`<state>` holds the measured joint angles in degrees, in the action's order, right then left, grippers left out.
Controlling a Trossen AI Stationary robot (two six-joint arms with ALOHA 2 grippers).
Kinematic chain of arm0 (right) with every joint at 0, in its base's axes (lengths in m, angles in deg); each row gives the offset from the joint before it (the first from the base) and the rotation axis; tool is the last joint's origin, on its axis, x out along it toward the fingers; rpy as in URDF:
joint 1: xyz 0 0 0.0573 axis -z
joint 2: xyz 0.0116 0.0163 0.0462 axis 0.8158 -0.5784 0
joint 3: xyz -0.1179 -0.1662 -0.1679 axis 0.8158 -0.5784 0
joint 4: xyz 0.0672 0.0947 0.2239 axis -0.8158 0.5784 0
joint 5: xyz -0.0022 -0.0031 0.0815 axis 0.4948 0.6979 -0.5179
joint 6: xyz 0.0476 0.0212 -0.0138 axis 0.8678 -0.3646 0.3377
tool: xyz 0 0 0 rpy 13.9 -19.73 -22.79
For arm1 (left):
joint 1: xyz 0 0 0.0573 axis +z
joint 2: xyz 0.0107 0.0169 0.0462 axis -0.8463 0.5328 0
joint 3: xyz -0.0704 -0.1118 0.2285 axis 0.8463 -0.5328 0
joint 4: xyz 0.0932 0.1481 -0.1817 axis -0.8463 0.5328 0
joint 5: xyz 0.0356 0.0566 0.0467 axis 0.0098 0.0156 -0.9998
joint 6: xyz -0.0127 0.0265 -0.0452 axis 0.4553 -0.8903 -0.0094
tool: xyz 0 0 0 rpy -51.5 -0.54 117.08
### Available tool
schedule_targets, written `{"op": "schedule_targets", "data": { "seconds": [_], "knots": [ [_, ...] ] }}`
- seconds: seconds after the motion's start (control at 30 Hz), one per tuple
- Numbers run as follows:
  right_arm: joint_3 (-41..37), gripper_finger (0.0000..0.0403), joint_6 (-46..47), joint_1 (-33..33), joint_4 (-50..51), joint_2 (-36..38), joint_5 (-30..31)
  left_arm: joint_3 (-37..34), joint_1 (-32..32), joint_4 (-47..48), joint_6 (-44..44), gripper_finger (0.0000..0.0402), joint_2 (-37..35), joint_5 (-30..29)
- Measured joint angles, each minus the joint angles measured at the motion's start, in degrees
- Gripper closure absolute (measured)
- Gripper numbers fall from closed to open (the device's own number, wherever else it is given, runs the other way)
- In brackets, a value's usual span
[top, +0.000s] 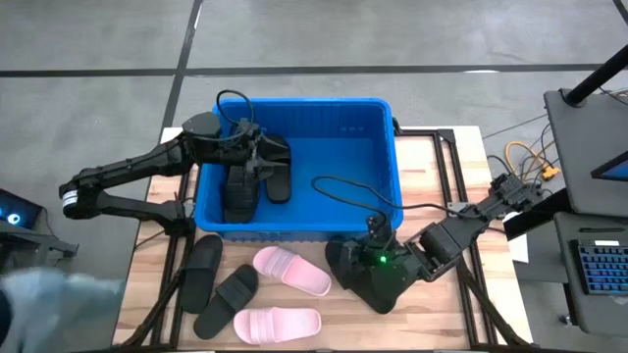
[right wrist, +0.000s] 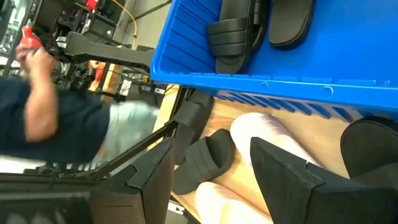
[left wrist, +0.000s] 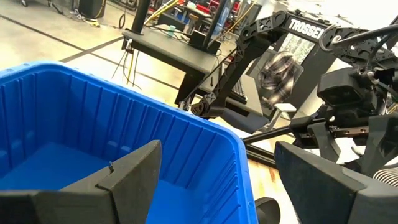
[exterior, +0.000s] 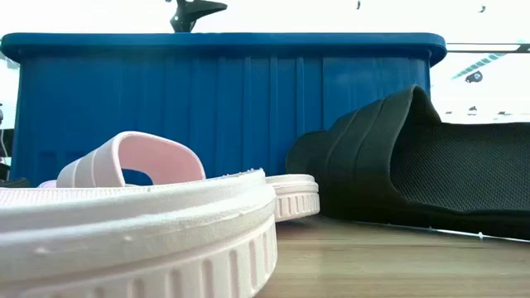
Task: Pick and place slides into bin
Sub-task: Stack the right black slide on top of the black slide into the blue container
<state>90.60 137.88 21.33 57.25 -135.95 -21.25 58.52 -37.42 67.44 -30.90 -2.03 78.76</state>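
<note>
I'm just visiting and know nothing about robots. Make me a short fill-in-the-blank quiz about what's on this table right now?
1. The number of pink slides lying on the table is ____.
2. The slides already inside the bin are all coloured ____.
3. The left tool hangs over the ____ with nothing between its open fingers.
4. The right tool is down by a ____ slide on the table, outside the bin.

Missing words: two; black; bin; black
</note>
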Motion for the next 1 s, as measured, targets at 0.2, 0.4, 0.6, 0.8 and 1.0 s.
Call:
{"op": "schedule_targets", "data": {
  "seconds": [0.2, 0.4, 0.6, 0.8, 1.0],
  "knots": [
    [0.01, 0.0202, 4.38, -0.01, -0.01, -0.02, -0.01, 0.0, 0.0, 0.0, -1.0, 0.0104, 0.0, 0.0],
    [0.01, 0.0202, 11.27, -1.97, 0.31, -0.53, -2.89, -0.02, 0.0, -0.01, -1.1, 0.0104, 0.0, 0.02],
    [-0.01, 0.0202, 12.37, -4.08, 0.49, -2.98, -12.05, -0.04, -0.01, 0.01, -1.22, 0.0104, 0.0, 0.02],
    [-0.01, 0.0202, 9.46, -5.63, 1.63, -6.39, -14.29, -0.13, 0.01, 0.03, -3.85, 0.0104, 0.0, 0.02],
    [-0.01, 0.0202, 11.27, -5.91, 6.48, -9.86, -16.02, -0.15, -0.01, 0.02, -3.85, 0.0104, 0.02, 0.02]
  ]
}}
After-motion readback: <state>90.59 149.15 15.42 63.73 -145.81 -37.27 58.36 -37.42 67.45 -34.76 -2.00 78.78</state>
